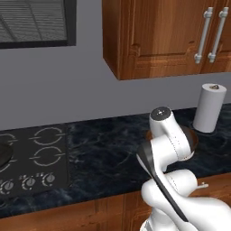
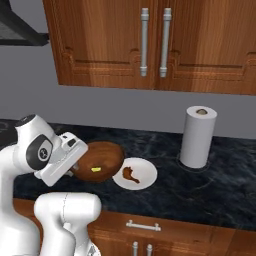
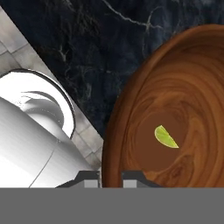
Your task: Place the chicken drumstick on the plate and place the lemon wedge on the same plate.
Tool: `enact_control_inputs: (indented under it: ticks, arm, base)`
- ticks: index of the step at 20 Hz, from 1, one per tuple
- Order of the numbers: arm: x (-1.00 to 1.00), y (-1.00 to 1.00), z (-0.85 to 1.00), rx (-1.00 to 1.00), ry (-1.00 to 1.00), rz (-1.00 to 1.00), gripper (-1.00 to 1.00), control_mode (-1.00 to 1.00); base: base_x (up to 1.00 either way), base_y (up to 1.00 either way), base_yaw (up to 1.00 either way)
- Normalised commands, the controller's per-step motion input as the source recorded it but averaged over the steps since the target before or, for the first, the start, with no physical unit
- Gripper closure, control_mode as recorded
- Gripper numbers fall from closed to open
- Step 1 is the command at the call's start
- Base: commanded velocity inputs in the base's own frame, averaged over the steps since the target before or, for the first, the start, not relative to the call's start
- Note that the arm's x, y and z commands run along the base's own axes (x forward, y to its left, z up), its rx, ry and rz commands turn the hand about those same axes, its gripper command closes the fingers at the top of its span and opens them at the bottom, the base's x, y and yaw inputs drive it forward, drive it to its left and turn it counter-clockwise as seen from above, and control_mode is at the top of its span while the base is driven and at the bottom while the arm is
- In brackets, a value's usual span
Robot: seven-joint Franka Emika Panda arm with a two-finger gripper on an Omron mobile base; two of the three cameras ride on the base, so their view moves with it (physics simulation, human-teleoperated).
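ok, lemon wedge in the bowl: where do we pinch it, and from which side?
From above, probably. The lemon wedge lies flat near the bottom of the brown bowl, whose raised wall blocks any side approach. Set the jaws across its narrow width, curved back to straight edge, at the thick middle rather than the pointed tips. The gripper hangs at the bowl's rim; the chicken drumstick already lies on the plate.

Bowl: wood, swirled grain, smooth w/ soft sheen. Counter: dark marble-look stone, white veins, polished. Plate: plain white, prob. ceramic, matt. Cabinets: reddish wood, satin; handles brushed metal. Paper roll at counter's back edge: matt white paper. Lemon wedge: smooth, slightly glossy.
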Motion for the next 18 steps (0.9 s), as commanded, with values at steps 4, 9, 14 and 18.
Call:
enact_control_inputs:
  ticks: [4,9,14,18]
  arm:
    - [0.00,0.00,0.00,0.00,0.00,0.00,1.00,1.00]
    - [0.00,0.00,0.00,0.00,0.00,0.00,1.00,1.00]
    - [0.36,-0.07,-0.08,0.06,0.00,0.00,1.00,-1.00]
    - [0.37,-0.10,-0.15,0.10,0.00,0.00,1.00,-1.00]
  base:
    - [0.05,-0.33,0.00]
    - [0.20,-0.15,0.00]
    - [0.00,0.00,0.00]
    - [0.00,0.00,0.00]
